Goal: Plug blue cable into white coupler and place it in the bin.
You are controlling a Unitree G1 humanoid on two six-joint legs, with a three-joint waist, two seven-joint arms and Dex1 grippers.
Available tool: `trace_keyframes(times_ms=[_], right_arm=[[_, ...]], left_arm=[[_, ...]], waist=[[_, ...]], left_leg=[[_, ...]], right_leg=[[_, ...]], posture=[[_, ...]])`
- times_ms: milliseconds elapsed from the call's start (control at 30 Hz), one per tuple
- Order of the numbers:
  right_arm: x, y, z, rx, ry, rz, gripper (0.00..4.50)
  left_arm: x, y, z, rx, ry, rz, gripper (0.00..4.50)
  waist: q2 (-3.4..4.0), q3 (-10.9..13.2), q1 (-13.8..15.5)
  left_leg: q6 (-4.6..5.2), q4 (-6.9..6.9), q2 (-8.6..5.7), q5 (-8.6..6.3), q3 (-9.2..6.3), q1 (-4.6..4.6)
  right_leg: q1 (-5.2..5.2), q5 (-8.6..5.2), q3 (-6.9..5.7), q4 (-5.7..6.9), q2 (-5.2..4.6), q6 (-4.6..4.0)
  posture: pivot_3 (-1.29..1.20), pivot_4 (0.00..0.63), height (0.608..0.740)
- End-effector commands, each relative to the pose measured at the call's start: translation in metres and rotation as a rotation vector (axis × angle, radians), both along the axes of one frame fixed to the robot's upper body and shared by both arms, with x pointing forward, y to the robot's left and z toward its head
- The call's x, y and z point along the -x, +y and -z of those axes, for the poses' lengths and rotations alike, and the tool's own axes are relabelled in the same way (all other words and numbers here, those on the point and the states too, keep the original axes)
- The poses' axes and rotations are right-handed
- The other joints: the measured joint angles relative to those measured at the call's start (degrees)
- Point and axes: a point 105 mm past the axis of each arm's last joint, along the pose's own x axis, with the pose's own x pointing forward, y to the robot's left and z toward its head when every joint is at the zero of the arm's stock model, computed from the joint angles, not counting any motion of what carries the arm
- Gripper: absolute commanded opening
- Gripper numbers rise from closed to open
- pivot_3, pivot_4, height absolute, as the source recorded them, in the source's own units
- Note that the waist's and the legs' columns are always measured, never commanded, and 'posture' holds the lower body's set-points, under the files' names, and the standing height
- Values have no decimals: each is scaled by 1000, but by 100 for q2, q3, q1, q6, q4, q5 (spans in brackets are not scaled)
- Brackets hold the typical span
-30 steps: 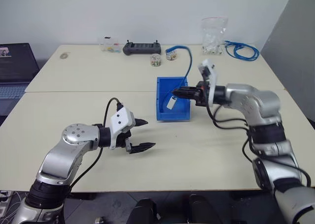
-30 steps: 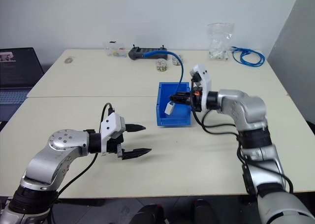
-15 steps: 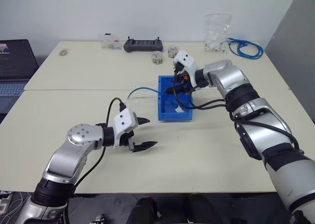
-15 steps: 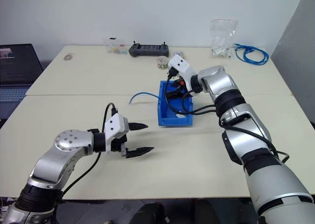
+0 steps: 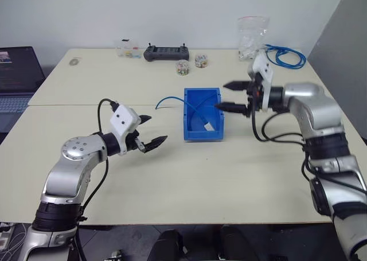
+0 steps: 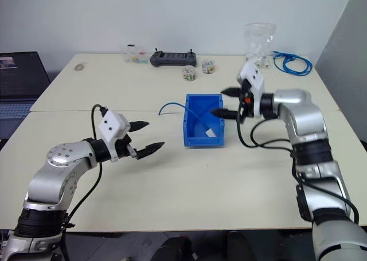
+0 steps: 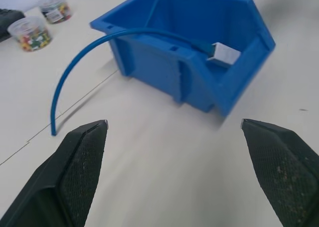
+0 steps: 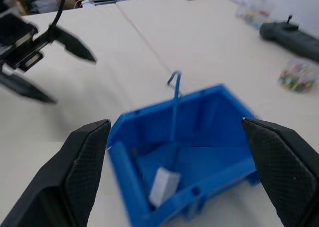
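Black claws both wide apart, empty: left claw (image 5: pixel 150 129), right claw (image 5: pixel 226 96).

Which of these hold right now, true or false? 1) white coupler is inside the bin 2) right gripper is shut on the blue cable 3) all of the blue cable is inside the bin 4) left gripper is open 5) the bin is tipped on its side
1) True. The white coupler lies inside the bin.
2) False. The right gripper is open and empty, beside the bin.
3) False. The blue cable arcs out over the bin's wall, its free end down on the table.
4) True. The left gripper is open, holding nothing.
5) False. The bin stands upright, open side up.
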Motion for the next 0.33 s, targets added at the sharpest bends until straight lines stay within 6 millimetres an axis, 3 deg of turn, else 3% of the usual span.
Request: trace_keyframes(times_ms=[33,133,333], right_arm=[[37,-11,2,10,10,31,4463],[46,-19,15,22,43,86,4463],[43,-29,21,51,35,157,4463]], left_arm=[[2,9,-17,-2,-49,-38,4500],[4,10,-16,12,-17,-29,4500],[6,7,-11,9,15,0,4500]], waist=[[0,1,8],[0,1,-27],[-4,2,-27]], left_leg=[[0,-1,-1,0,0,0],[2,5,-1,-1,9,9],[9,6,4,4,17,51]], right_leg=[[0,0,1,0,0,0],[4,1,6,8,1,2],[29,-9,4,32,8,19]], posture=[[0,150,740],[0,150,740],[0,150,740]])
